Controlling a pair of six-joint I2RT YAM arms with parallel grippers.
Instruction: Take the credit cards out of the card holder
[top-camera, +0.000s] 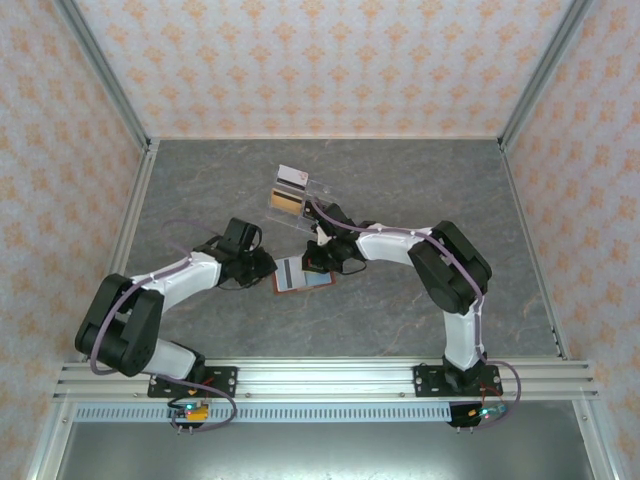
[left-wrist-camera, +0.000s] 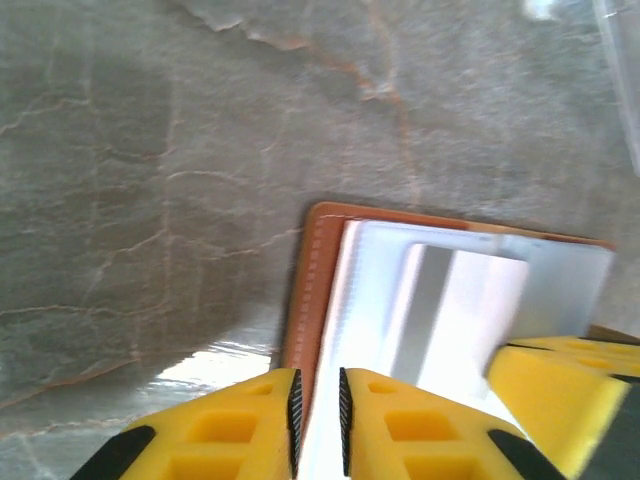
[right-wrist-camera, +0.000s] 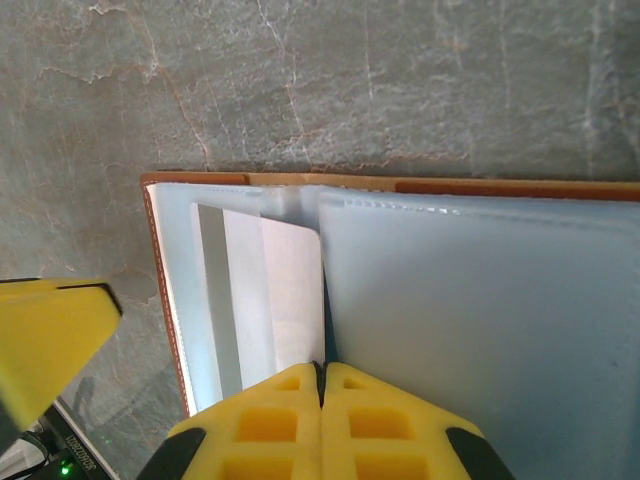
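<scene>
Brown card holder (top-camera: 296, 278), grey card (right-wrist-camera: 262, 300) inside

Card holder (top-camera: 300, 275), tray (top-camera: 295, 195) on grey table (top-camera: 420, 190)

High overview, wrist close-ups sharing card holder (top-camera: 302, 275)

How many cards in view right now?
3: an orange card and a pale card in the clear tray, and a grey card in a pocket of the wallet. More may be hidden inside.
</scene>
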